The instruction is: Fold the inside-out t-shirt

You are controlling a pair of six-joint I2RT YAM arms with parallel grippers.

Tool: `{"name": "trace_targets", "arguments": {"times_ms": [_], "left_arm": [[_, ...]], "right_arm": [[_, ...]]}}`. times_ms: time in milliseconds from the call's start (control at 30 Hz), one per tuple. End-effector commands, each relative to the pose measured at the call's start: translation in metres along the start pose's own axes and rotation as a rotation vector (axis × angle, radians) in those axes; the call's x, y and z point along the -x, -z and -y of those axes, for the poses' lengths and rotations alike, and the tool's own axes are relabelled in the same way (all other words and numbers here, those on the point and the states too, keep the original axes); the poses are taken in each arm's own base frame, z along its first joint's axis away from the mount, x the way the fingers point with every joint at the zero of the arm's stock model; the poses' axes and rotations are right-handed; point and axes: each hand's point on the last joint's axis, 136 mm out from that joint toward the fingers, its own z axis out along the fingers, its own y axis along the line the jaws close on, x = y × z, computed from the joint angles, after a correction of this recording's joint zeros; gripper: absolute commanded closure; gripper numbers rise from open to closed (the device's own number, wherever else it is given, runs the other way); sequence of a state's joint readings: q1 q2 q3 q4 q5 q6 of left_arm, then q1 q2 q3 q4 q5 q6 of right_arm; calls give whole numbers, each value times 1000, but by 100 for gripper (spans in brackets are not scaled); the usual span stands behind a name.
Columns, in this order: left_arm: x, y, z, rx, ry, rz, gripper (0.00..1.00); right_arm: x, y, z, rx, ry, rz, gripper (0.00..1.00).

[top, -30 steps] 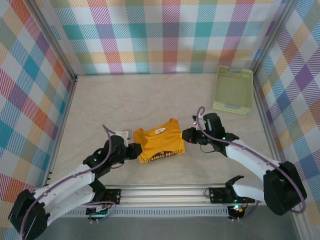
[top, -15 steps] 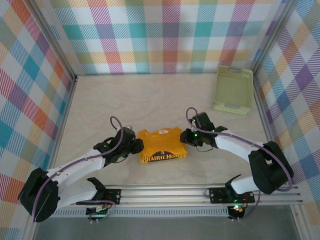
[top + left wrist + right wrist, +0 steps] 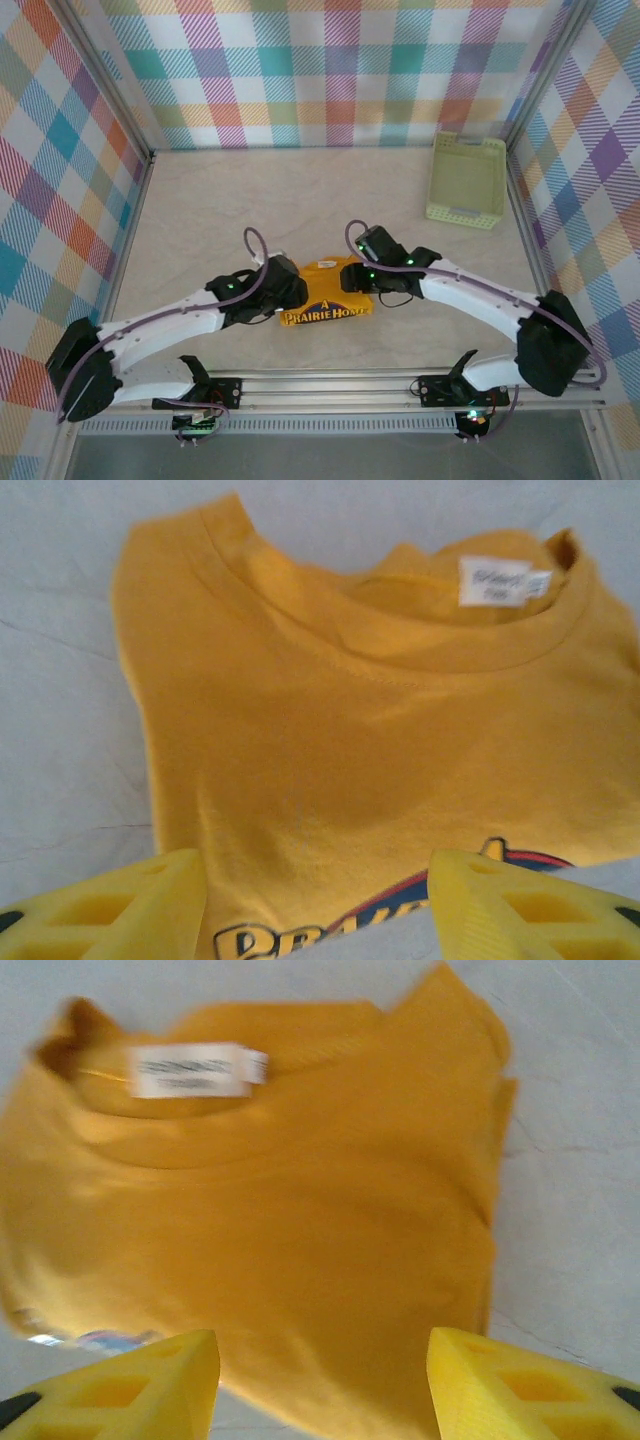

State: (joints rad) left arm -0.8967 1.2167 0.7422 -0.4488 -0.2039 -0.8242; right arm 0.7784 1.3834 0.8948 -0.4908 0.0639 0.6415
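Two grippers sit over one folded t-shirt (image 3: pixel 322 300). The shirt lies on the table (image 3: pixel 230 200) close to the near edge, roughly midway between the left and right edges. It is mustard yellow and folded into a compact block, collar toward the far edge. The navy print (image 3: pixel 325 313) with yellow lettering runs along its near side, and a white neck tag (image 3: pixel 495 580) sits inside the collar.

The left gripper (image 3: pixel 315 920) is over the shirt's left part, yellow fingers (image 3: pixel 110 910) spread wide, nothing clamped. The right gripper (image 3: pixel 320 1390) is over the shirt's right part, fingers (image 3: pixel 530 1390) also spread wide, cloth showing in the gap between them. I can't tell whether either one touches the fabric.

A pale green basket (image 3: pixel 465 180) stands in the far right corner, well apart from the shirt.
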Motion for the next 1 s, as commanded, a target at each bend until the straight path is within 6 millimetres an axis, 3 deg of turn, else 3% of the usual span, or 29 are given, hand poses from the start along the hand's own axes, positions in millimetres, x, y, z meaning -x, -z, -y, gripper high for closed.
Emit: {"name": "trace_targets", "arguments": {"times_ms": [0, 233, 400, 500, 600, 800, 900, 967], "left_arm": [[-15, -26, -13, 65, 72, -32, 40], [-24, -59, -38, 172, 73, -92, 42], [6, -69, -64, 253, 74, -65, 43], [41, -78, -87, 317, 83, -47, 43], [84, -91, -107, 354, 146, -31, 43], [186, -107, -155, 450, 334, 5, 42], [218, -94, -165, 487, 375, 23, 40], [234, -74, -161, 513, 370, 50, 38]], "right_arm": [[-29, -25, 36, -142, -75, -93, 44], [-37, -54, 22, -40, -111, -128, 46], [-4, -73, 15, 21, -159, -99, 54], [29, -86, 2, 65, -146, -80, 57], [68, -106, -26, 111, -117, -55, 57], [158, -146, -64, 126, -142, 16, 54], [203, -140, -69, 159, -164, 50, 48], [223, -122, -71, 177, -163, 76, 42]]}}
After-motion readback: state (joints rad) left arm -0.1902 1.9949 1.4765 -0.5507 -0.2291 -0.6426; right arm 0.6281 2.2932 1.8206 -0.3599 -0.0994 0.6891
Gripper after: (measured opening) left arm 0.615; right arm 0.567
